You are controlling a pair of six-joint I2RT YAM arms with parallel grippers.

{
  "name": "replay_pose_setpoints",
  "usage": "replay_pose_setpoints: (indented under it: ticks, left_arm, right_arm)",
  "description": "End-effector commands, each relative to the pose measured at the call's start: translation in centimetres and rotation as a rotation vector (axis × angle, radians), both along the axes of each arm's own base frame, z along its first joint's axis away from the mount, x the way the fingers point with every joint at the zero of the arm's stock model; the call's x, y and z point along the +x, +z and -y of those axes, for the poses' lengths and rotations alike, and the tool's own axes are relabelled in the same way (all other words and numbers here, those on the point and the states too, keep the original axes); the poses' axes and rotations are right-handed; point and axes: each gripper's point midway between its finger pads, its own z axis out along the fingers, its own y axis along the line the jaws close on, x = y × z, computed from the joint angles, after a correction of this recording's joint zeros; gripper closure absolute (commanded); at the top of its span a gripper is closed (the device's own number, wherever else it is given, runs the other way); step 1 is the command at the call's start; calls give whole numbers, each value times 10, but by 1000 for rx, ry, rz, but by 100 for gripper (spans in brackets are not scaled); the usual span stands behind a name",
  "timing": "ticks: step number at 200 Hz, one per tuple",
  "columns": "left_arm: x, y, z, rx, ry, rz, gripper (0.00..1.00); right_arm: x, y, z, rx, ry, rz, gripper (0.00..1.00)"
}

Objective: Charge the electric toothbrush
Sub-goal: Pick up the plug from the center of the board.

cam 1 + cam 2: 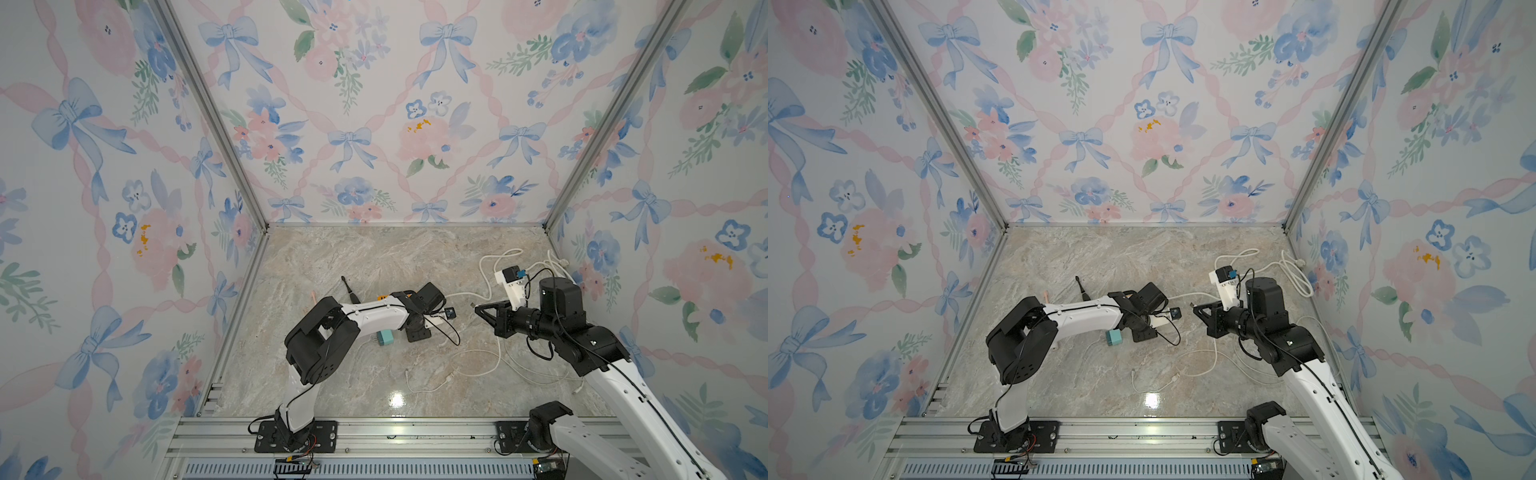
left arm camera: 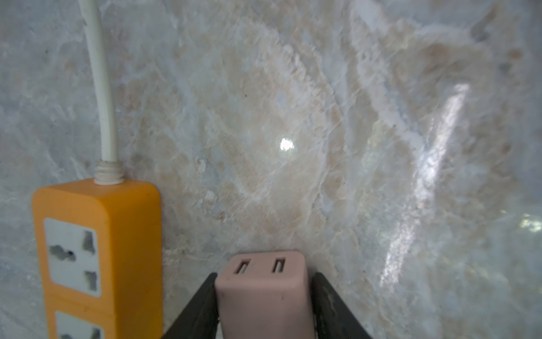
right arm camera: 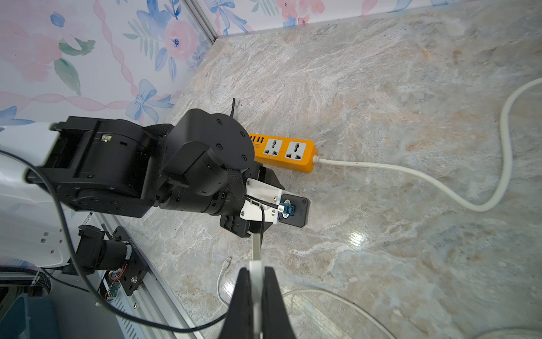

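Operator: What have I got, front to back?

Spotter: Nearest you, one loose white cable (image 1: 431,389) on the marble table (image 1: 353,257). Then one teal adapter (image 1: 384,337), near your left gripper (image 2: 265,276), which clasps one pink adapter (image 2: 262,296) showing two USB ports.

Operator: And my right side?

Spotter: Your right gripper (image 3: 255,271) is clenched on one white USB plug (image 3: 255,264). Beyond your left gripper lies one orange power strip (image 3: 283,149), two sockets showing. Just past it is one black toothbrush (image 1: 348,289), partly under your left arm (image 1: 374,318).
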Motion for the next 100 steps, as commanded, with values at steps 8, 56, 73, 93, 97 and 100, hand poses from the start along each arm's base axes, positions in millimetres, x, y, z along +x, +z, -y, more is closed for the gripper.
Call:
replay_pose_setpoints:
  ticks: [8, 56, 73, 93, 97, 100]
  left_arm:
    - [-38, -54, -28, 75, 7, -220, 64]
    - [-21, 1, -26, -46, 45, -143, 73]
    - [-13, 29, -28, -71, 35, -58, 75]
    - [-2, 69, -32, -118, 9, 89, 78]
    - [0, 80, -33, -132, 8, 128, 78]
    - [3, 88, -34, -144, 10, 156, 79]
  right_arm:
    - [-1, -1, 4, 20, -24, -52, 100]
    - [6, 14, 22, 121, -117, -135, 100]
    - [7, 18, 25, 149, -142, -167, 100]
    - [3, 22, 20, 184, -112, -211, 100]
    - [2, 23, 18, 198, -101, -220, 100]
    - [0, 23, 15, 211, -88, -228, 100]
